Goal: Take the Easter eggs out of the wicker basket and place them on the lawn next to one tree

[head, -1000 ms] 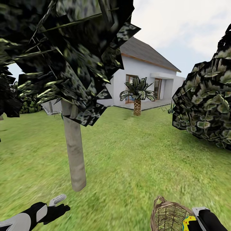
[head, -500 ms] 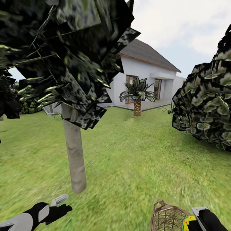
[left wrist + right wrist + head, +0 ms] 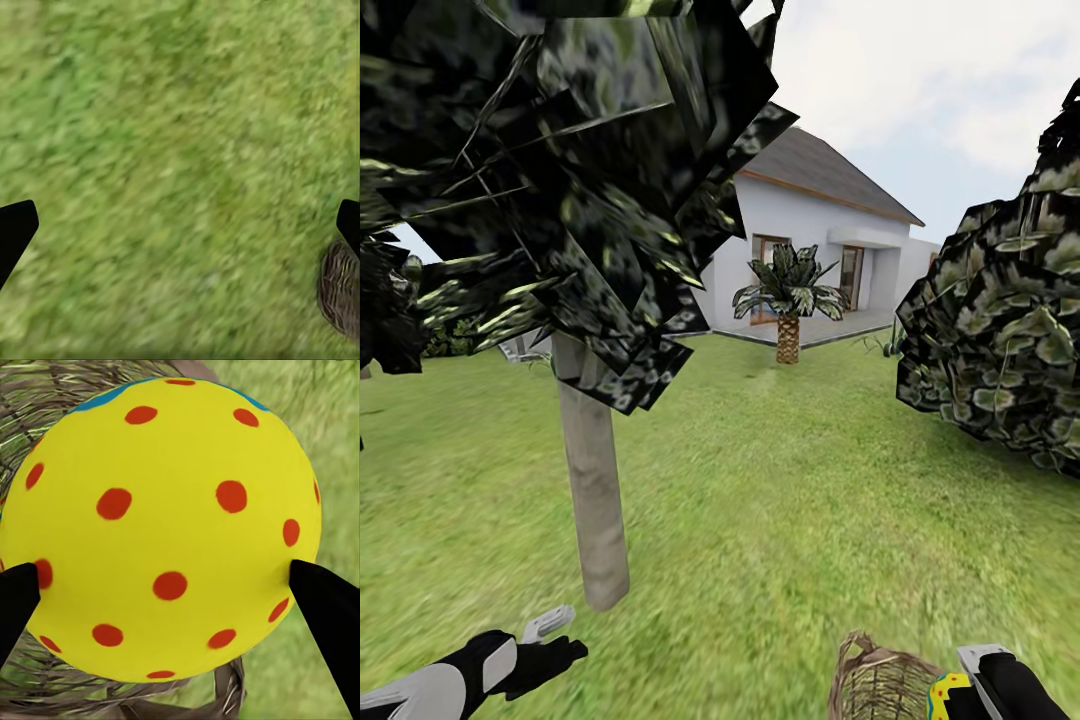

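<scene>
The right pincer [image 3: 161, 585] grips a smooth, round, red-dotted yellow egg [image 3: 161, 510], woven wicker basket [image 3: 45, 427] just behind; left pincer [image 3: 180, 225] spread wide, empty, over mottled grass [image 3: 165, 150].

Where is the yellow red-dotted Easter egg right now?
The yellow red-dotted Easter egg sits clamped in the right end effector, just above the brown wicker basket, low right in the head view.
</scene>
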Motion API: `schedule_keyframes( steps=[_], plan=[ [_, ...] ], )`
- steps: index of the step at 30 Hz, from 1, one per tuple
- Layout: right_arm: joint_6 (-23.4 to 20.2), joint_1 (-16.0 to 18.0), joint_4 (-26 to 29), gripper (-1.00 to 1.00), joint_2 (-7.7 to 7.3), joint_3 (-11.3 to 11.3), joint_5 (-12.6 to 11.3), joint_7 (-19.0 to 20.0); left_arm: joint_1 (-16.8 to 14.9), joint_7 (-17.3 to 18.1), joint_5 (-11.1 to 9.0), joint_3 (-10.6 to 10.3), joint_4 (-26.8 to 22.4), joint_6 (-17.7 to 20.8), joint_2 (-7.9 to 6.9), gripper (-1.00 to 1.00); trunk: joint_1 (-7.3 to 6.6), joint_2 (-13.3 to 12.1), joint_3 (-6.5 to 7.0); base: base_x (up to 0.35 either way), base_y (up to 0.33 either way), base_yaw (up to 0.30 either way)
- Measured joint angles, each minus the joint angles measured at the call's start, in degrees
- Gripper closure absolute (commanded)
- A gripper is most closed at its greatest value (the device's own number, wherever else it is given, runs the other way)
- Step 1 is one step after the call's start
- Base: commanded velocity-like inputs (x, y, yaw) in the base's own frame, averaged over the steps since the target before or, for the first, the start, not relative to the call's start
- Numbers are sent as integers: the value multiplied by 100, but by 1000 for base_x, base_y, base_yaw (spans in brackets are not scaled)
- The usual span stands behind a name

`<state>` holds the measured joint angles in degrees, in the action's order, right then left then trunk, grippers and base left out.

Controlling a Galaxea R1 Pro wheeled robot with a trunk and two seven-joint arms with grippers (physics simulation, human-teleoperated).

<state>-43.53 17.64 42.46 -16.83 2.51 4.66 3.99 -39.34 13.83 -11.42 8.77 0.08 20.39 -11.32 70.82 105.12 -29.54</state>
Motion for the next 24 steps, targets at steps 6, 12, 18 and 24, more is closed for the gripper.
schedule_keyframes(
  steps=[6,12,18,24],
  plan=[
    [2,0,-8,100,10,-1,2,-8,0,11,-8,-2,0,-49,-7,-100,-45,-82,36,-13,-3,0],
    [0,0,-7,100,18,-4,2,-8,1,9,-5,-2,0,-46,0,-100,-41,-82,36,-282,-151,0],
    [-1,0,1,100,4,8,-5,-3,1,10,-6,-2,0,-50,0,-100,-43,-82,36,-258,-205,0],
    [-3,0,3,100,11,3,-6,-8,1,13,-2,-2,0,-54,63,-100,-45,-82,36,-6,-301,0]
  ],
)
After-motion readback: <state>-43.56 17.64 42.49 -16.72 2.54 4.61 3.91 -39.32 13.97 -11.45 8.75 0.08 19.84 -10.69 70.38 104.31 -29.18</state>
